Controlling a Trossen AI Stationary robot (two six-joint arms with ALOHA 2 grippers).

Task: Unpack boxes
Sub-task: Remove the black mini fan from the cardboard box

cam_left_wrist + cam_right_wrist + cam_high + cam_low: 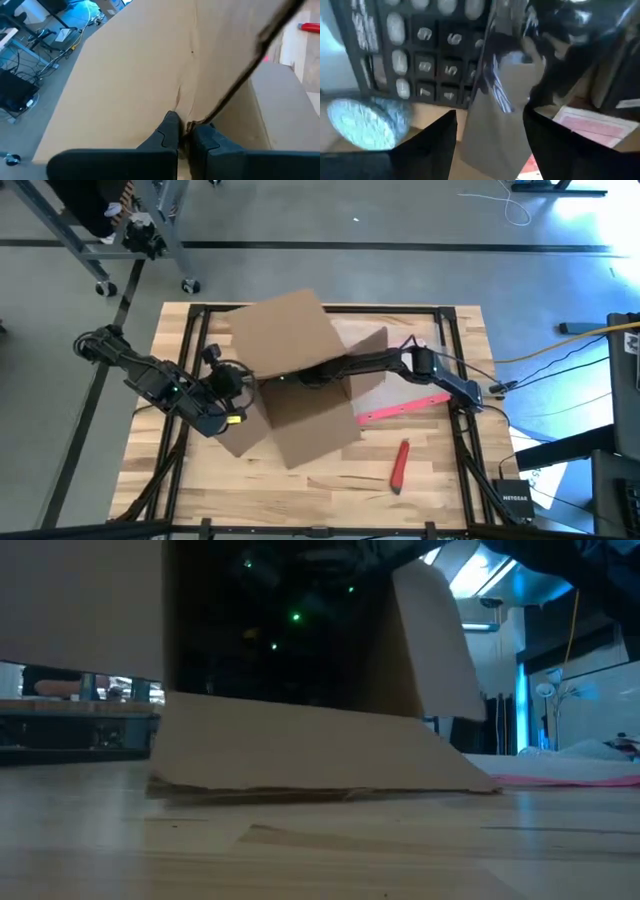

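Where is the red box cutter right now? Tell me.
In the high view, the red box cutter lies on the wooden table, front right, apart from the cardboard box.

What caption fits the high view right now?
Left gripper pinching a flap of the plain brown corrugated cardboard box while the right arm reaches inside, wooden table beneath.

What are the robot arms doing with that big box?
They are unpacking the cardboard box. The left tool is shut on the edge of one flap, holding it. The right arm reaches inside the box, and its tool is around a grey packet there. A red cutter lies on the table.
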